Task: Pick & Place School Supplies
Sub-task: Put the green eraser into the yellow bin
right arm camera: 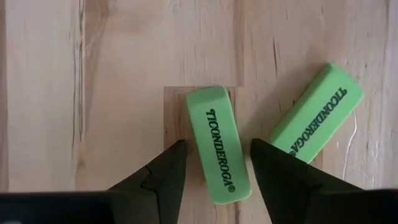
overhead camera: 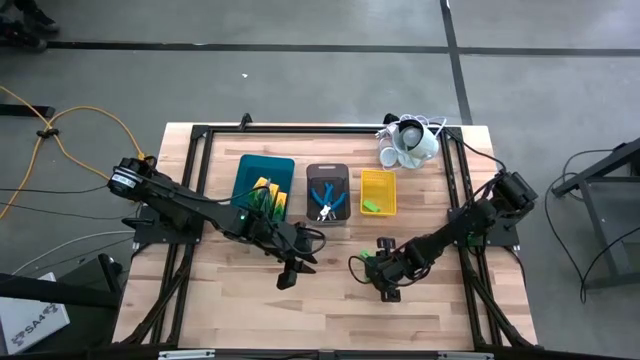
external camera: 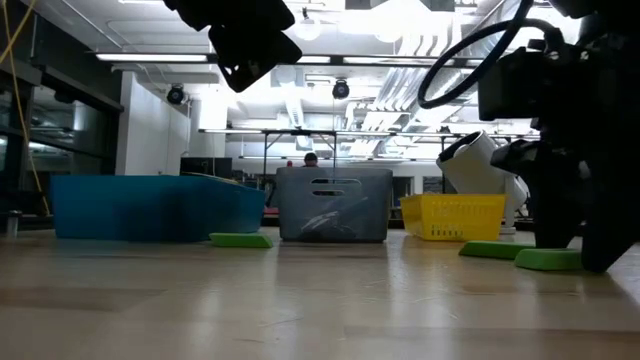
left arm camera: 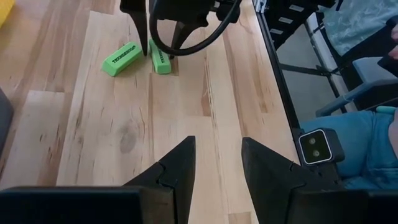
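Note:
Two bright green sticks lie flat on the wooden table, close together. My right gripper (right arm camera: 216,146) points steeply down over one stick (right arm camera: 219,144); its open fingers stand on either side of it, and a thin gap shows at each side. The second stick (right arm camera: 316,122) lies just beside it. Both sticks (left arm camera: 160,59) (left arm camera: 122,58) also show in the left wrist view under the right gripper's fingers. My left gripper (left arm camera: 217,152) hangs open above bare table, to the left of the right gripper (overhead camera: 383,280), with nothing between its fingers. A third stick (external camera: 240,240) lies before the trays.
Along the table's far half stand a teal tray (overhead camera: 250,170) with yellow-and-green boxes, a grey tray (overhead camera: 327,172) with blue-handled tools and a yellow tray (overhead camera: 378,180) with a green stick. A white cup-like cluster (overhead camera: 408,145) sits at the far right. A black frame borders the table.

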Robot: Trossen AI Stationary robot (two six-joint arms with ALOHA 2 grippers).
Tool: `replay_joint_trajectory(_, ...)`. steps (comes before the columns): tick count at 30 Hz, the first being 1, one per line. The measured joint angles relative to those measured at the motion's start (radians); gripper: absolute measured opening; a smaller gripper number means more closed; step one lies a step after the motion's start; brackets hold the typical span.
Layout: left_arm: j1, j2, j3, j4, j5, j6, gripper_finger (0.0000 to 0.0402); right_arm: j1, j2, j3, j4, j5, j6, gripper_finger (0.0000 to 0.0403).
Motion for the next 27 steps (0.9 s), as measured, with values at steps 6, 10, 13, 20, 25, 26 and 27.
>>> replay_joint_trajectory(6,0.0,0.0,0.0,0.0,0.0,-0.002,0.0127,0.0,0.001,0.0,0.0,0.0,0.003,0.0156)
replay_joint_trajectory(10,0.0,0.0,0.0,0.0,0.0,-0.002,0.0127,-0.001,0.001,-0.002,0.0,0.0,0.005,0.0135)
replay_joint_trajectory(13,0.0,0.0,0.0,0.0,0.0,-0.002,0.0127,-0.001,0.002,-0.002,-0.001,0.0,0.006,0.012)
replay_joint_trajectory(20,0.0,0.0,0.0,0.0,0.0,-0.002,0.0127,-0.001,0.002,-0.002,-0.001,-0.003,0.005,0.0095)
replay_joint_trajectory(25,0.0,0.0,0.0,0.0,0.0,-0.002,0.0127,-0.001,0.002,-0.003,0.0,-0.007,0.003,0.0093)
replay_joint_trajectory(26,0.0,0.0,0.0,0.0,0.0,-0.002,0.0127,-0.001,0.002,-0.003,0.0,-0.008,0.002,0.0093)
replay_joint_trajectory(27,0.0,0.0,0.0,0.0,0.0,-0.002,0.0127,-0.001,0.003,-0.003,0.0,-0.008,0.002,0.0094)
